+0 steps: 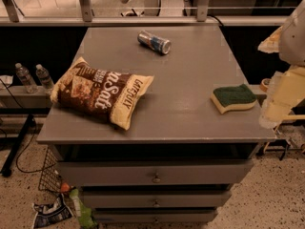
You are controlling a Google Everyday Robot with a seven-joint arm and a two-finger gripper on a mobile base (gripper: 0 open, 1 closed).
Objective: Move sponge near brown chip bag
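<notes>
Green sponge just beside gripper, apart

Operator: Items on the tabletop?

Technician: One blue-silver can, lying on its side near the far edge, about midway along it.

Operator: Items off the tabletop?

Technician: Two water bottles, upright, beyond the left edge. Drawers below the front edge. Wire basket and floor litter below the front-left corner. Gripper beyond the right edge.
</notes>
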